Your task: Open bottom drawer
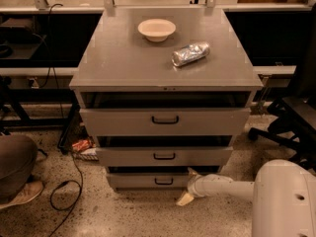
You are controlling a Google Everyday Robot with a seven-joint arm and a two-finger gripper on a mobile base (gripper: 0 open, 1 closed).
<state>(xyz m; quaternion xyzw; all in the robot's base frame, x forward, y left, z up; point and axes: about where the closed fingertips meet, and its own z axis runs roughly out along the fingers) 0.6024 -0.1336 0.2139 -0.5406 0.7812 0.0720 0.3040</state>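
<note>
Camera view. The grey metal cabinet (89,147) stands on a speckled floor, front face toward the camera. Its tabletop (128,63) carries a shallow cream bowl (156,29) near the rear centre. A crumpled silver foil item (190,54) lies on its side to the right of the bowl, apart from it.

The cabinet has three drawers, stacked. The top drawer (113,121) has the tallest and widest front. The middle drawer (128,156) sits below it. The bottom drawer (133,180) is the lowest, just above the floor, with a shallow flat front and a small black bar handle (164,181) at its centre. A dark gap shows above each drawer front.

The gripper (188,185) is low down, at the right end of the bottom drawer front and to the right of the handle, not on it. Its pale fingers (185,199) are spread apart and hold nothing. One tip points up at the drawer's top edge, between the handle and the right corner; the other points down toward the floor. The white arm (224,186) runs from the gripper rightward to the robot's white body (284,201) at the lower right.

On the floor left of the cabinet lie a black cable (66,194) and a small orange packet (81,144). A dark chair (291,117) stands at the right.
</note>
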